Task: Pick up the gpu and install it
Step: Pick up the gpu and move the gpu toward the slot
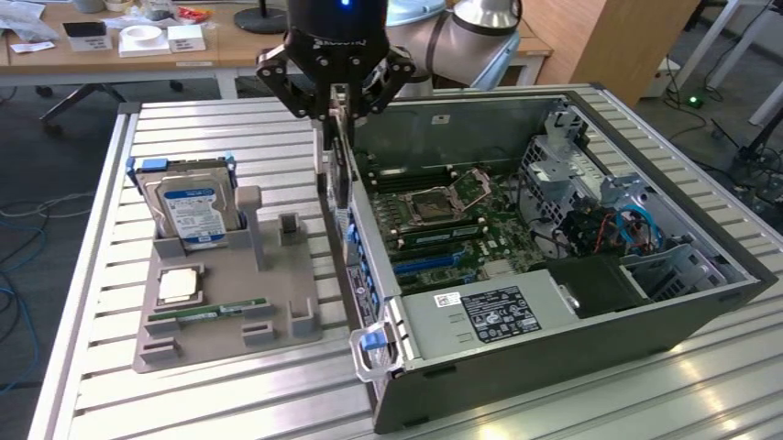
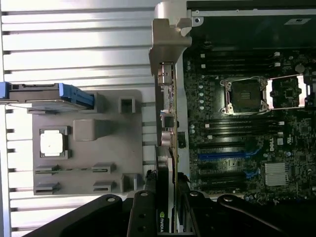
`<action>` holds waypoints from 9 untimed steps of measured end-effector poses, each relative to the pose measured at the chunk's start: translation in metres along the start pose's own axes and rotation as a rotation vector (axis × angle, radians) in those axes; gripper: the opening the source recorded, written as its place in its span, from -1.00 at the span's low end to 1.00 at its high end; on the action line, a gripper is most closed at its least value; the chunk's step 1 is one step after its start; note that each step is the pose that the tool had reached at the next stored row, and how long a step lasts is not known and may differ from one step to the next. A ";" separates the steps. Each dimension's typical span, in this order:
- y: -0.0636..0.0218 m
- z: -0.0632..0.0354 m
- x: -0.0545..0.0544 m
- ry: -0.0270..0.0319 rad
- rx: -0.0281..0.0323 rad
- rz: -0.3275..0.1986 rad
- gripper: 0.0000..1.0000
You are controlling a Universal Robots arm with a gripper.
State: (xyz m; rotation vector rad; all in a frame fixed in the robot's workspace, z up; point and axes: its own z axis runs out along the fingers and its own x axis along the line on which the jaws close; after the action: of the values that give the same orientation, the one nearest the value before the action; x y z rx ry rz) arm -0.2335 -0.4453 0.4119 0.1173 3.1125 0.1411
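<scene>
**Snagging is looking like the main risk**

From where I'm standing, the hand (image 2: 167,200) is clamping the gpu (image 2: 168,123) from both sides, fingers (image 2: 142,207) pressing on the end of the card opposite the silvery bracket (image 2: 170,42). The card is hanging edge-on in the air, right over the side wall of the open computer case (image 1: 685,307), between the grey parts tray (image 2: 116,148) and the motherboard (image 1: 453,220). It isn't sitting in anything yet.

That spot is what's worrying me. The blue slots (image 2: 224,155) are lying further in over the board, apart from the card's line, so coming straight down from here is likely to land the card or its bracket on the case wall rather than in a slot. The bracket is sticking out beyond the board, and I'd guess it's the first thing to catch on sheet metal.

The grip is sitting at one end only, so any knock is liable to be levering the long card round in the fingers and leaving it skewed to the slot. The open processor socket (image 2: 245,94) is lying exposed nearby too; a slipping card is going to be bad news there.
</scene>
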 end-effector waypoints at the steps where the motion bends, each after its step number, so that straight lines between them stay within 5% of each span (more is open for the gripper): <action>1: 0.0003 0.0001 -0.004 0.0002 -0.0017 0.000 -0.47; 9: 0.0028 0.0010 -0.037 0.0010 -0.0131 0.000 -0.47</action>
State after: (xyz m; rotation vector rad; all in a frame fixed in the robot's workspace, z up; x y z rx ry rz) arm -0.1965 -0.4453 0.4120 0.1176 3.1120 0.1616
